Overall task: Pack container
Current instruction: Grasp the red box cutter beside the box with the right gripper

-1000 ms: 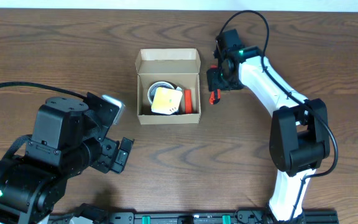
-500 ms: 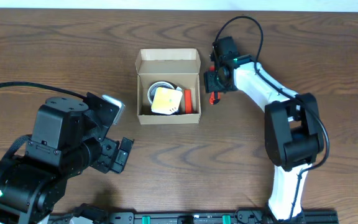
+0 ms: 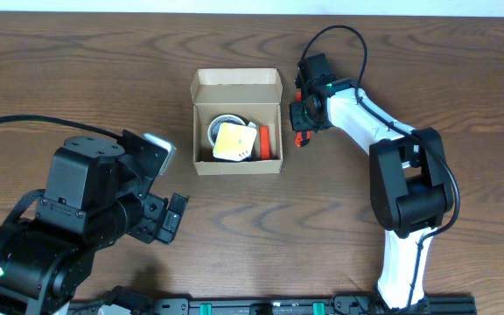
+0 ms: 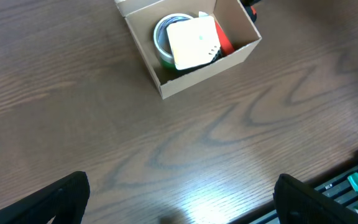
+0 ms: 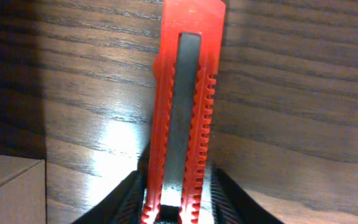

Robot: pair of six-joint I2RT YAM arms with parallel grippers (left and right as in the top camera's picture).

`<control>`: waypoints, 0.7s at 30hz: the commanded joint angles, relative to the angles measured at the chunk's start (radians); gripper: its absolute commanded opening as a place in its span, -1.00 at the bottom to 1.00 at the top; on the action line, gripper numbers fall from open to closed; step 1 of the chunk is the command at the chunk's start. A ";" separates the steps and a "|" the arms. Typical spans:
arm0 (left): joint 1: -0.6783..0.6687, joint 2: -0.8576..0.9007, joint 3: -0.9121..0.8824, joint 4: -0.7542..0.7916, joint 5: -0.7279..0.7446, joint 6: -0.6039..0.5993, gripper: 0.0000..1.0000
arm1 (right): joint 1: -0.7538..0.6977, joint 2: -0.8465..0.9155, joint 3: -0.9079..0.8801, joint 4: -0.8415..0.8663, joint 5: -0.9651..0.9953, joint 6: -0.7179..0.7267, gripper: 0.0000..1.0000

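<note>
We take this for a robotics lab: a bulky black robot arm (image 3: pixel 77 219) and a slim white robot arm (image 3: pixel 379 127) share a wood-grain desk (image 3: pixel 77 79), cables (image 3: pixel 340 27) loop off them, and a mounting rail (image 3: pixel 261 307) edges its front.

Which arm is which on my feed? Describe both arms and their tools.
The left arm is all black and blocky, with a black cable and black left tool. The right arm has white links, black joints, a looping black cable, a green light and a black right tool.

Wooden table (image 3: pixel 77 79) bears cardboard box (image 3: pixel 237 167), red cutter (image 3: pixel 302 136).
</note>
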 commanded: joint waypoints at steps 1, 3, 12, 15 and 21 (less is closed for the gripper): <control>0.003 -0.001 0.002 -0.003 0.003 0.017 0.91 | 0.008 0.045 0.001 -0.012 -0.003 -0.002 -0.39; 0.003 -0.001 0.002 -0.003 0.003 0.017 0.91 | 0.006 0.045 0.022 -0.036 -0.003 -0.002 -0.49; 0.003 -0.001 0.002 -0.003 0.003 0.017 0.91 | -0.012 0.010 0.254 -0.214 0.006 -0.046 -0.74; 0.003 -0.001 0.002 -0.003 0.003 0.017 0.91 | -0.011 -0.010 0.365 -0.286 0.031 -0.077 -0.79; 0.003 -0.001 0.002 -0.003 0.003 0.017 0.91 | 0.021 -0.062 0.521 -0.359 0.019 -0.159 -0.91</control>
